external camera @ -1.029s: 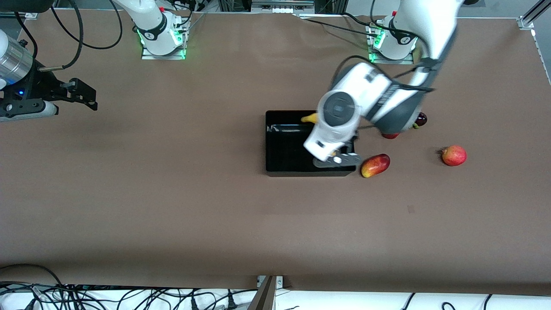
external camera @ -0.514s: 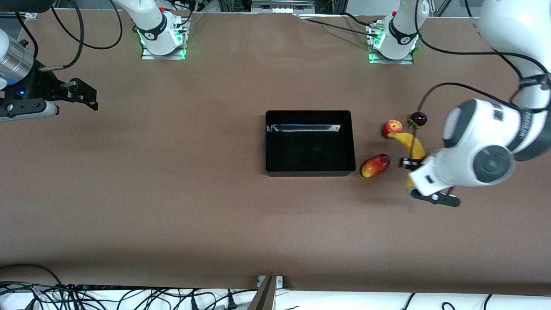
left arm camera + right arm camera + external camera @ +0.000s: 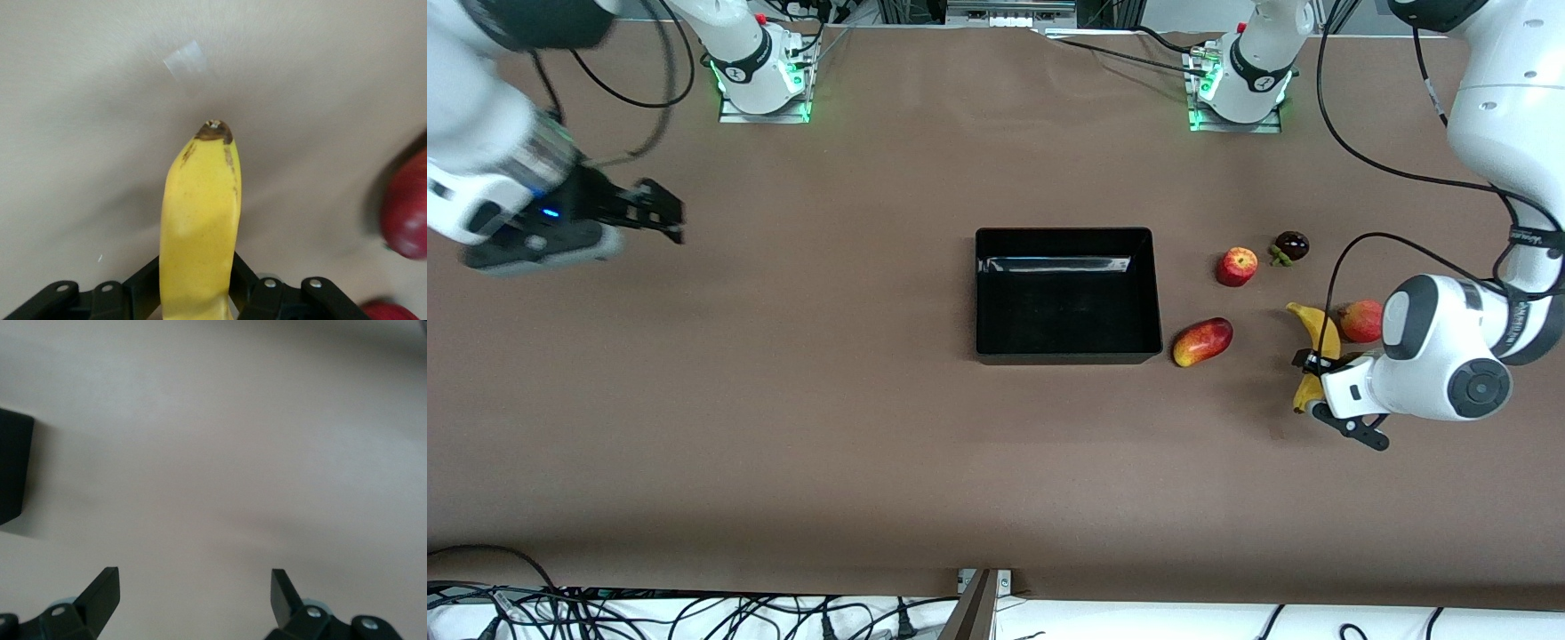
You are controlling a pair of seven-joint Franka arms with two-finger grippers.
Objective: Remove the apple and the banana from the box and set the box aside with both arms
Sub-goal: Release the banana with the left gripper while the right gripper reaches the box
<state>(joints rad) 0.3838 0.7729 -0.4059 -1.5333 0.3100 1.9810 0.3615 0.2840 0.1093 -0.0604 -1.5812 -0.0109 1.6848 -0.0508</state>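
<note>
Two hands are in sight above the brown desk (image 3: 783, 400). The left hand (image 3: 1316, 363) is clamped on the banana (image 3: 1319, 342) about its middle, at the left arm's end of the desk; in the left wrist view the yellow fruit (image 3: 199, 220) sticks out between the black fingers (image 3: 143, 287) with its dark tip pointing away. The banana hangs just above the desk. The round red fruit with a tiny crown (image 3: 1362, 320) is just beside the banana, partly hidden by the left arm.

The right hand (image 3: 663, 213) hangs over bare desk at the right arm's end, its fingers (image 3: 100, 590) spread wide and holding nothing.

The black box (image 3: 1065, 238) sits near the middle of the desk, open side up, with nothing in it. The mango (image 3: 1202, 341) lies just beside the box's corner nearest the front camera, toward the left arm's end. The apple (image 3: 1237, 266) stands farther from the camera than the mango, with a small dark fruit (image 3: 1290, 245) near it.
</note>
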